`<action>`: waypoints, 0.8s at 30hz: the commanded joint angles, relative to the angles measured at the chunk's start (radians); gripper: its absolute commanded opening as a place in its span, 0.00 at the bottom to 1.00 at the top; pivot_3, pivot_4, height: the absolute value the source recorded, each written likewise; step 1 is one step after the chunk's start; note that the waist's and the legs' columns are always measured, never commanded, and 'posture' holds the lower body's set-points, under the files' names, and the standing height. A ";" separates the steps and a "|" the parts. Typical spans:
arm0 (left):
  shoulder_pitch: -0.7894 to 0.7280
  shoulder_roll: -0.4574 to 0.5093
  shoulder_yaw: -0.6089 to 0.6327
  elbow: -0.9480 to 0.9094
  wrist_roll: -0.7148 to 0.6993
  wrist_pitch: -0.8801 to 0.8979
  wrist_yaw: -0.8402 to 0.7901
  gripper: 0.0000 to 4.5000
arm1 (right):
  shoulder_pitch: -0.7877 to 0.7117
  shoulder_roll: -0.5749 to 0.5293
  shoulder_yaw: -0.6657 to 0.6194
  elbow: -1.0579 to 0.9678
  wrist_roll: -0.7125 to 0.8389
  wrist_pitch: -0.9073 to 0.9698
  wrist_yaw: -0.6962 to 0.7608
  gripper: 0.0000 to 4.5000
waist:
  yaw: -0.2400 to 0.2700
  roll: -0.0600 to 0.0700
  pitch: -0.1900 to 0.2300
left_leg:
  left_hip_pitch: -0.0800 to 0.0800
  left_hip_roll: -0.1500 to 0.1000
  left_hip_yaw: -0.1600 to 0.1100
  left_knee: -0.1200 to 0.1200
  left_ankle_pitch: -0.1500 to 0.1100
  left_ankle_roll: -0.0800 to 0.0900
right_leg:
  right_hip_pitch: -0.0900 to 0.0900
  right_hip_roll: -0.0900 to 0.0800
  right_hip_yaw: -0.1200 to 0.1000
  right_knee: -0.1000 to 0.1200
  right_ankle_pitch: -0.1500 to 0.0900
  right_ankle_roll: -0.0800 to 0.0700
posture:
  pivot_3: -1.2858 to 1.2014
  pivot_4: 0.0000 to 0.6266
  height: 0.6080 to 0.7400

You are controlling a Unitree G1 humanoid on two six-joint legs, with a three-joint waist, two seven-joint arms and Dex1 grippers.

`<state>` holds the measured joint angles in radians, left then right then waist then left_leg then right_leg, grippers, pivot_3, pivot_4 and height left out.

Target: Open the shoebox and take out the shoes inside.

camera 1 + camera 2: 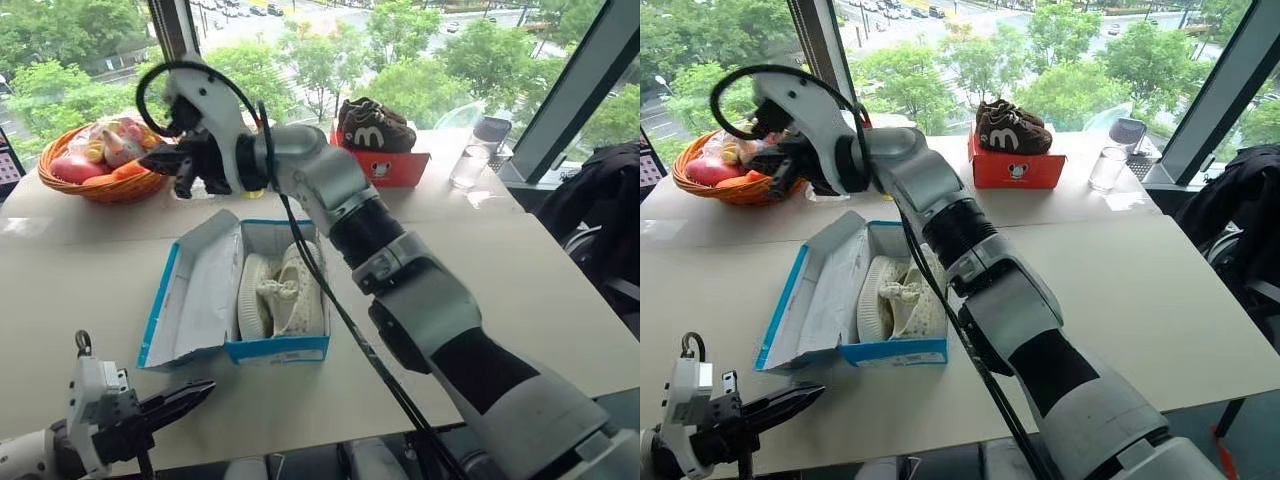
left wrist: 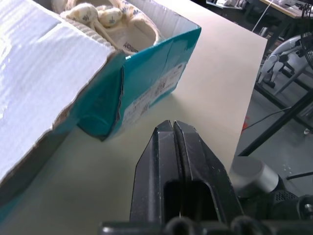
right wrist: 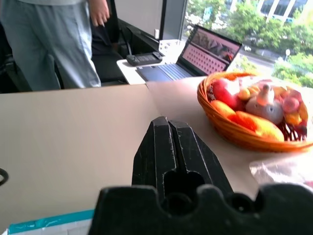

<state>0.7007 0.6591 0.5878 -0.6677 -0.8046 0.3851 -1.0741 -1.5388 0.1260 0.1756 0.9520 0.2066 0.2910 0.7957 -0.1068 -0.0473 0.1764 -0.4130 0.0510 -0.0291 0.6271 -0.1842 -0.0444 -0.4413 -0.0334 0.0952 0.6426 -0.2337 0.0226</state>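
The blue shoebox (image 1: pixel 278 350) stands open in the middle of the table, its white-lined lid (image 1: pixel 195 290) folded back to the left. Inside it, side by side, lie the two cream-white shoes (image 1: pixel 282 290). My right gripper (image 1: pixel 157 160) hangs shut and empty above the table behind the box, pointing left toward a basket. My left gripper (image 1: pixel 203 389) is shut and empty, low at the table's front left, short of the box's near left corner. In the left wrist view its closed fingertips (image 2: pixel 168 134) point at the shoebox corner (image 2: pixel 146 83) and the shoes (image 2: pixel 107 19).
A wicker basket (image 1: pixel 100 185) of colourful toys sits at the back left. A red box (image 1: pixel 390 168) with dark brown shoes (image 1: pixel 372 125) and a glass (image 1: pixel 468 165) stand at the back right. A laptop (image 3: pixel 205 49) and a standing person (image 3: pixel 54 39) are beyond the table's left end.
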 commanded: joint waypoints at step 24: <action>-0.833 0.459 -0.168 0.666 0.014 0.056 -0.336 0.00 | 0.499 -0.553 0.269 -1.032 -0.026 0.523 0.296 0.24 | 0.009 0.008 0.005 | -0.002 0.004 -0.002 -0.001 0.000 0.002 | -0.005 0.008 0.000 0.007 0.002 0.005 | 0.52 0.24 1.00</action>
<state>-0.1009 1.1011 0.4192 -0.0225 -0.8057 0.4600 -1.3772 -1.0204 -0.4292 0.4560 -0.0358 0.1766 0.7973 1.0995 -0.0978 -0.0397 0.1815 -0.4149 0.0545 -0.0309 0.6269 -0.1847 -0.0429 -0.4460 -0.0261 0.0954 0.6498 -0.2313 0.0281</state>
